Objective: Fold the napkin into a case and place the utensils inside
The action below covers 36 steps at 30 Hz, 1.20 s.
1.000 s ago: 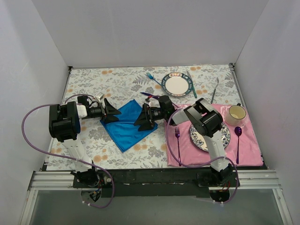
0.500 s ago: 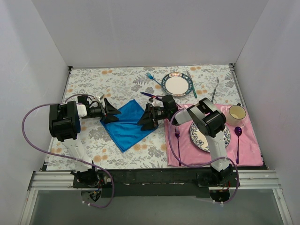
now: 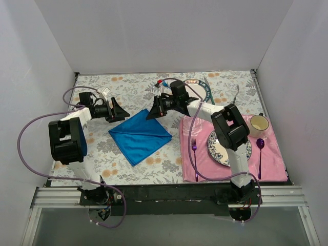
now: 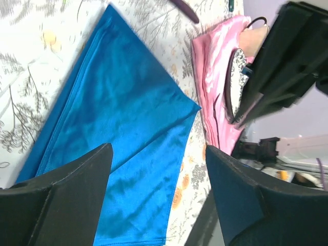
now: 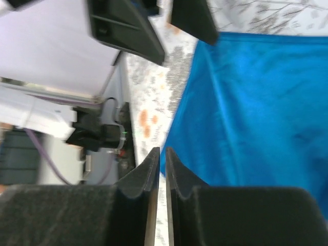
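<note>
Both arms have pulled away from the napkin (image 3: 139, 137) toward the top of the frame since a second ago, when a gripper sat at each side corner of the cloth. The right gripper (image 3: 149, 116) has swung up. Its fingers have come almost together with only a sliver between them, and nothing is caught there. The left gripper (image 3: 123, 114) hovers just off the cloth's upper-left edge with its fingers spread wide and empty.

The napkin lies flat as a folded diamond in the centre-left of the overhead view, on the floral table cover and just left of the pink placemat (image 3: 202, 165). It is not yet a narrow case. Backing off likely frees the cloth so the crease settles and leaves room for the next fold.

The purple knife (image 4: 185, 10) shows only at the top edge of the left wrist view, beyond the napkin's far corner. The light-blue fork is partly hidden — probably behind the right arm.
</note>
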Motion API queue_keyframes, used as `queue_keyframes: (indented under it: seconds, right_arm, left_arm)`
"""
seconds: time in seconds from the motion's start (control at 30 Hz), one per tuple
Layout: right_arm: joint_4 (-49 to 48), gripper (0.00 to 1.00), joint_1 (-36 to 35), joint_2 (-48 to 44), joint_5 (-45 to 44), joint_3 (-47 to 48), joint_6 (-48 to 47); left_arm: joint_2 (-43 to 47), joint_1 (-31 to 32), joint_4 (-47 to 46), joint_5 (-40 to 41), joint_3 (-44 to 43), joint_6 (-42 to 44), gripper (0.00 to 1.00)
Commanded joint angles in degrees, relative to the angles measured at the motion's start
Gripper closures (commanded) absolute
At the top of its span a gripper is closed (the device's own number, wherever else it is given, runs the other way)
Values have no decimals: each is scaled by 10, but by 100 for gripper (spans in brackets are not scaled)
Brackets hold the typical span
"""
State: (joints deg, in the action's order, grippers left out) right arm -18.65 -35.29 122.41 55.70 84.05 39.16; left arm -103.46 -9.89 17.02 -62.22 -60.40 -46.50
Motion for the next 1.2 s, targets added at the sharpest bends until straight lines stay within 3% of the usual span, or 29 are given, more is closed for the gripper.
queue_keyframes:
  seconds: [0.0,0.23,0.53,0.73,0.9,1.0,1.17]
  right_arm:
    - [251,89,6,32,-67,73,-267]
    - [394,98,10,35,-104,69,-419]
    - [419,99,-5,20,-77,-37,-442]
    - [451,99,-51,6,-35,-34,-495]
    - [533,88,-78,-17,36,-12,-579]
    - [497,75,-52,-45,63,-9,-551]
    - [343,64,28,-80,43,-17,-362]
  left_arm:
    - [55,3,49,66,-23,46,30]
    - [52,5,94,139,-24,92,35]
    - [41,22,123,208,-10,143,45]
    - [44,42,142,238,-15,185,48]
    - [45,70,139,228,-25,222,48]
    - [49,73,115,180,-31,243,48]
    - [55,87,41,109,-35,302,50]
